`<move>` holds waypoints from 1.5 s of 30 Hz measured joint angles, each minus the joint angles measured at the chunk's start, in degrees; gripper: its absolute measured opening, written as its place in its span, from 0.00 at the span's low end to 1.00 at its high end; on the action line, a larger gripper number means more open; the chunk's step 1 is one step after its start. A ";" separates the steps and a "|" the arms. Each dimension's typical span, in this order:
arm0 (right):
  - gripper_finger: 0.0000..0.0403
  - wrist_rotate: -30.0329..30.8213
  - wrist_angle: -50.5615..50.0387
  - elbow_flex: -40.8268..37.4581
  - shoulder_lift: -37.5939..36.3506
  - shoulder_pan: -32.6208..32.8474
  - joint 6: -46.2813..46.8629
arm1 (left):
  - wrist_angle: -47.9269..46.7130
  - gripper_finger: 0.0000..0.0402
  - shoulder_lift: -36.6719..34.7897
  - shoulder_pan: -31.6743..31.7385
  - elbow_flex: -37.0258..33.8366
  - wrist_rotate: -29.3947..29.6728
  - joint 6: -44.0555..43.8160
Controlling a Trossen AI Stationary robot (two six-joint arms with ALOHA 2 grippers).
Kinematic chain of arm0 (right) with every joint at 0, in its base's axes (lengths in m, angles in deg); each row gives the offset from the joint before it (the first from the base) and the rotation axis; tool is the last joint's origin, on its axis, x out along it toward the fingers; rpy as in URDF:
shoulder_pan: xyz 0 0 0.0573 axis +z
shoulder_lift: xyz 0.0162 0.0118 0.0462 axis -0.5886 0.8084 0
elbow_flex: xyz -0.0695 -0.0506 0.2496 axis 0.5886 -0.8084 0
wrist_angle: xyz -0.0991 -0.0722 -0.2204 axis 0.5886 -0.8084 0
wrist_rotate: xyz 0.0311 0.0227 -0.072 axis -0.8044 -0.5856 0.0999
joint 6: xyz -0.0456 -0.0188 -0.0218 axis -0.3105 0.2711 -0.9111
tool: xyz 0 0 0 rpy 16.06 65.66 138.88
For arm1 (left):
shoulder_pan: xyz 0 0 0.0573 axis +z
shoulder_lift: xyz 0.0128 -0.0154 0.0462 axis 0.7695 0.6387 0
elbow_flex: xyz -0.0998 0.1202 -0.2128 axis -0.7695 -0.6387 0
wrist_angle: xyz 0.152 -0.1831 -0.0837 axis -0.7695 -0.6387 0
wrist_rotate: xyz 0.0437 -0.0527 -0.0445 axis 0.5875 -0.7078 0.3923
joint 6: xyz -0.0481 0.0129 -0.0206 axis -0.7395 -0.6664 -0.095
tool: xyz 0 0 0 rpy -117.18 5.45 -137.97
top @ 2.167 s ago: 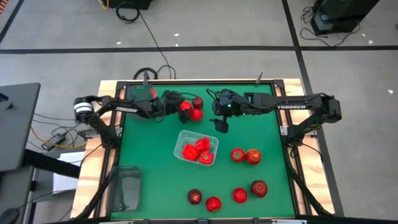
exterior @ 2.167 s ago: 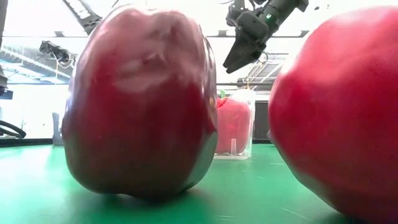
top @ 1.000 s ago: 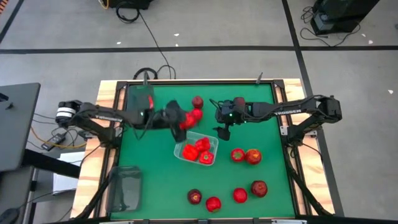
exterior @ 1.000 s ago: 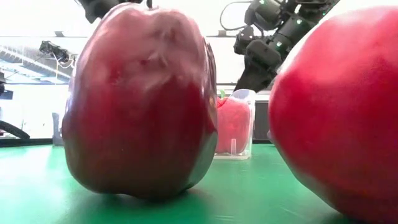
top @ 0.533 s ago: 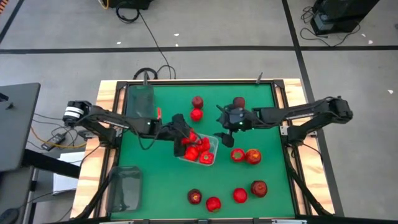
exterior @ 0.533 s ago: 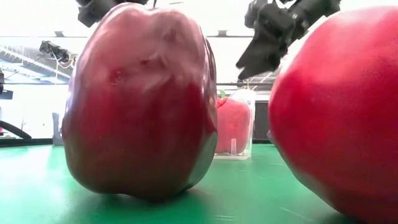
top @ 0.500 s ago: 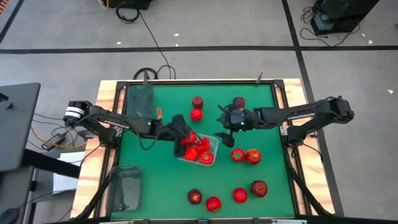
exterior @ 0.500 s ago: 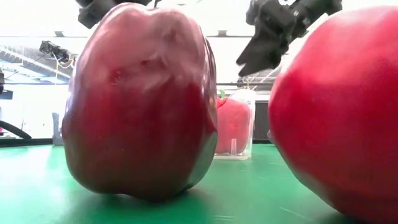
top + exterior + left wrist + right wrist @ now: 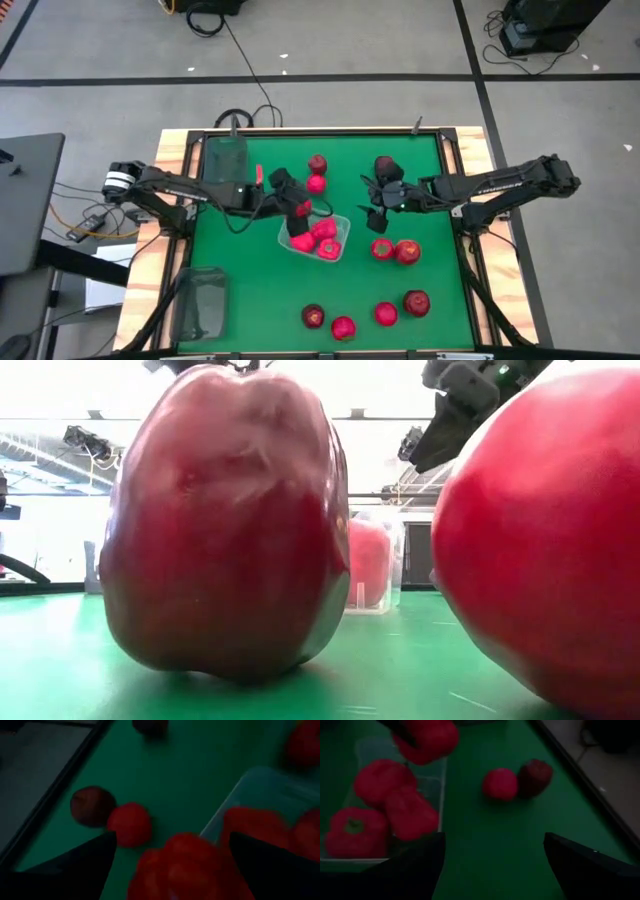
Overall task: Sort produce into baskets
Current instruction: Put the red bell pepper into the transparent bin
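Observation:
My left gripper [image 9: 297, 207] is shut on a bright red lumpy pepper [image 9: 301, 212], just above the far left edge of the clear bin [image 9: 343, 224] at mid-table. In the right wrist view the pepper [image 9: 426, 738] hangs over the bin [image 9: 439, 780], which holds three red peppers. My right gripper [image 9: 373, 216] is open and empty, in the air just right of the bin. A dark maroon apple [image 9: 384, 165] lies on the mat beyond it. My left gripper pinches the red pepper [image 9: 186, 864] between its two fingers [image 9: 80, 870], which stand wide apart on its two sides. The fingers slant down from the table's left. The pepper is lifted clear, above the bin's rim.
A round red fruit [image 9: 318, 184] and a maroon apple [image 9: 317, 163] lie beyond the bin. Two red fruits [image 9: 394, 250] lie right of it, and several more [image 9: 365, 315] near the front edge. Grey bins stand at far left [image 9: 225, 155] and near left [image 9: 200, 300].
My left gripper has carried the red pepper from the far side over the clear bin, dipped toward it, then drawn back a little toward the far edge, still holding it. My right gripper has drifted toward the table's right edge, still open.

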State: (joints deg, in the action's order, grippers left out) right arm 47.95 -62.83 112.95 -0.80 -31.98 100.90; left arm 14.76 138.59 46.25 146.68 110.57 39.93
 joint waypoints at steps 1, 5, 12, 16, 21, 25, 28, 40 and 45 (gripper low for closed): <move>0.86 0.19 -0.15 0.00 0.00 -0.15 0.00 | 0.00 0.98 -0.02 -0.21 0.54 -0.35 0.52; 0.86 0.17 -0.75 0.00 0.00 -0.51 0.00 | 0.13 0.98 -0.02 -1.19 1.07 -2.24 1.16; 0.86 0.17 -1.14 0.00 0.00 -0.51 0.00 | -3.77 0.98 -0.02 -1.22 0.60 -0.78 -1.12; 0.86 2.09 -2.00 0.00 0.00 -0.51 -0.27 | -6.54 0.98 -0.02 -0.87 0.52 -0.35 -7.10; 0.86 3.08 -3.02 0.00 0.00 -1.32 -0.42 | -1.43 0.98 0.38 -1.26 -3.05 -2.15 -13.98; 0.86 2.79 -2.90 0.02 0.00 -2.01 -0.42 | 6.41 0.98 2.08 -2.07 -6.71 -2.96 -15.45; 0.86 2.70 -2.48 0.02 0.00 -2.46 -0.42 | 11.05 0.98 3.01 -2.12 -7.21 -4.00 -13.28; 0.86 3.13 -2.99 0.04 0.00 -2.90 -1.03 | 7.48 0.98 2.03 -2.01 -5.74 -3.57 -12.96; 0.86 2.14 -4.90 0.04 0.00 -3.07 0.13 | 4.32 0.98 1.54 -2.61 -5.69 -2.06 -15.62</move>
State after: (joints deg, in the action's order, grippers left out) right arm 50.09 -67.73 112.99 -0.80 -35.05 101.03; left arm 19.08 140.13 43.64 140.99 108.51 24.31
